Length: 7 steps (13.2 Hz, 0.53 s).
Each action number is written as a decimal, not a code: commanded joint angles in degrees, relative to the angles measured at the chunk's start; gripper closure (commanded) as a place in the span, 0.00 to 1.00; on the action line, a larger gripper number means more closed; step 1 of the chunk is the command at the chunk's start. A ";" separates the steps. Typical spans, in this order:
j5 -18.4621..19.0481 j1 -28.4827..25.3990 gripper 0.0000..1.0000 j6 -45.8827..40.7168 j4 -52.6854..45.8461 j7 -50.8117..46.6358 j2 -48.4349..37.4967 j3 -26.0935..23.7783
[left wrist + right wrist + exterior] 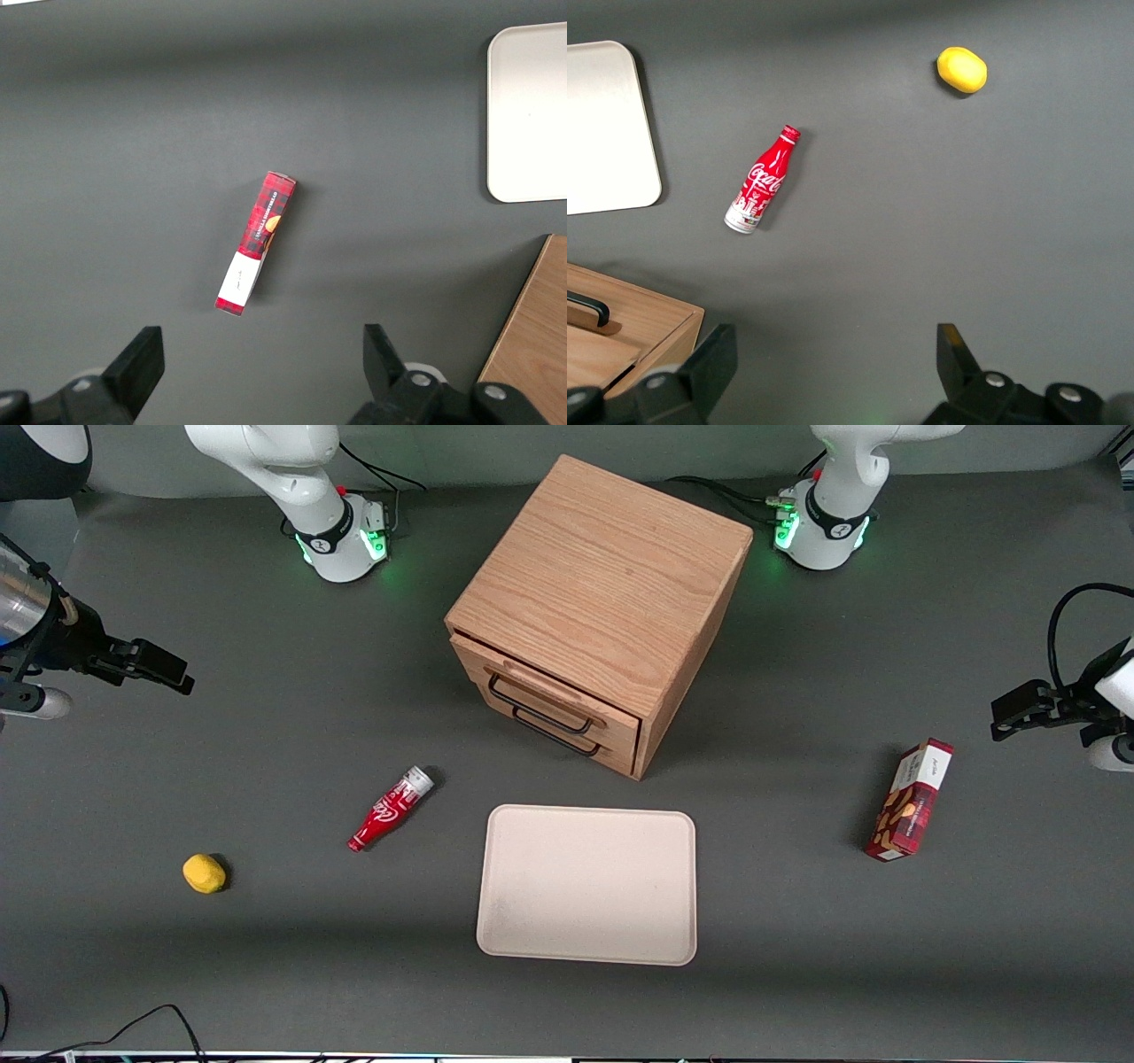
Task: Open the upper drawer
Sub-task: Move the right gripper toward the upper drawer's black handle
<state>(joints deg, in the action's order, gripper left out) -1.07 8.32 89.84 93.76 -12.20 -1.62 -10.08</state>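
Only our front view shows both drawer fronts; the wrist view catches one cabinet (595, 607) corner. The upper drawer (545, 701) sits nearly flush, thin black handle (539, 707), mid-surface above the tray (587, 885). Hand (833, 367) hangs open high above the table, well apart from the drawer.

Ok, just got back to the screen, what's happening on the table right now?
Nothing is being handled yet. The right arm's gripper hangs open and empty above the table at the working arm's end, well away from the wooden cabinet. The upper drawer looks closed or barely ajar, its black handle untouched. A Coca-Cola bottle, lemon, beige tray and snack box lie around.
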 commanded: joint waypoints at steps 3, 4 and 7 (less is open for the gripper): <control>-0.16 -0.41 0.00 -0.36 -2.43 -1.17 1.44 0.06; -0.60 -0.41 0.00 -0.45 -4.00 -0.47 2.58 -0.03; -1.74 -0.49 0.00 -0.63 -10.32 6.31 7.58 -3.88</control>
<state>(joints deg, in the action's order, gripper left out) -1.74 8.19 90.00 90.08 -8.24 1.27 -11.49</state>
